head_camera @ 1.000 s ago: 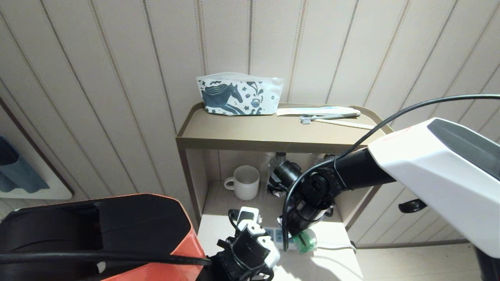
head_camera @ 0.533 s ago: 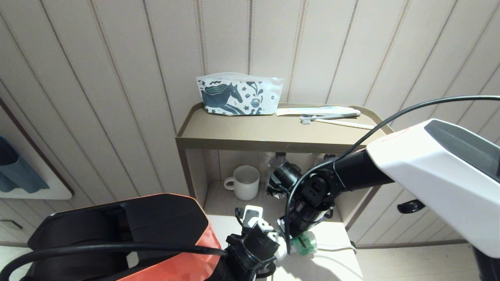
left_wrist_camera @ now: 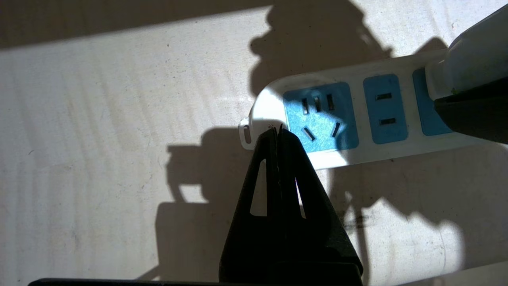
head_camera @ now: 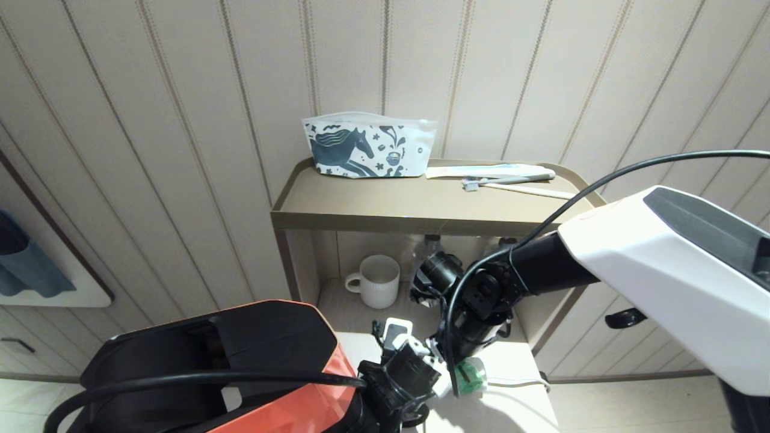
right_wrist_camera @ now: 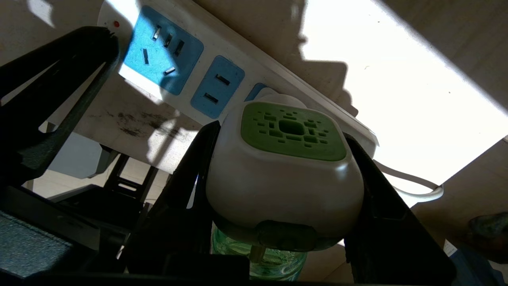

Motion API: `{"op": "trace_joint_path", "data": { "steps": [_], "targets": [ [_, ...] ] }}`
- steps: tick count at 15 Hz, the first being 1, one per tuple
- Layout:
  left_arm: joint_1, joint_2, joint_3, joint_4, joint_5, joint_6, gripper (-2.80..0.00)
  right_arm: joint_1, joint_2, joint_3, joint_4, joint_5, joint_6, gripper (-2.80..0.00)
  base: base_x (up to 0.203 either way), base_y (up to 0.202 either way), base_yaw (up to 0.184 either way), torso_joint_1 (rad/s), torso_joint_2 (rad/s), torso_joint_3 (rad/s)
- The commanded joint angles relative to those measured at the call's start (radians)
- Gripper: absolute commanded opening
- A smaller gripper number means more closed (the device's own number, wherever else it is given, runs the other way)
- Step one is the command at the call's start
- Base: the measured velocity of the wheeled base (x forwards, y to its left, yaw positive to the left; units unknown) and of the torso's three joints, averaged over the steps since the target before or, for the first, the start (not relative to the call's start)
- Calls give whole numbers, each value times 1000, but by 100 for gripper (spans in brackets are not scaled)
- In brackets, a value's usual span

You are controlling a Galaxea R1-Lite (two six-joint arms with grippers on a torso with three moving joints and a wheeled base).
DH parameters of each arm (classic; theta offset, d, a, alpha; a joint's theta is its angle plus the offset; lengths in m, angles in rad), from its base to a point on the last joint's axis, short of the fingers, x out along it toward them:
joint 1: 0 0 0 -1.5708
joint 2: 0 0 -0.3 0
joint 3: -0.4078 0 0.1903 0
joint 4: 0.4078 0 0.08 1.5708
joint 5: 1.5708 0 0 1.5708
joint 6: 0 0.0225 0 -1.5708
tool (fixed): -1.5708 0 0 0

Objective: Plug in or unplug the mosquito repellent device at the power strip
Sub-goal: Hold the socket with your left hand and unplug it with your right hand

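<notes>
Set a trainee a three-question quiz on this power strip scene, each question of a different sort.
1. True or false: the right gripper is shut on the mosquito repellent device.
2. The left gripper touches the power strip at: A) its cord end B) its rounded end C) nowhere
3. Fill in: the mug stands on the ___ shelf.

Key: 1 true; 2 B; 3 lower.
</notes>
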Motion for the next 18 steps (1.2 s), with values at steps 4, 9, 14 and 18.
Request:
{"op": "trace_joint_path", "data": {
  "steps": [4, 9, 14, 18],
  "targets": [
    [-1, 18, -38, 10, 5, -4, -280, 3, 9, 1, 3, -1, 1, -280, 0, 0, 0, 0, 0, 0],
    [-2, 41, -54, 25, 16, -5, -280, 1, 9, 6, 3, -1, 1, -280, 0, 0, 0, 0, 0, 0],
    [-11, 43, -78, 36, 58, 19, -280, 4, 5, -6, 3, -3, 1, -280, 0, 0, 0, 0, 0, 0],
    [-11, 46, -65, 36, 57, 18, -280, 4, 27, -47, 5, -5, 1, -280, 0, 0, 0, 0, 0, 0]
  ]
}}
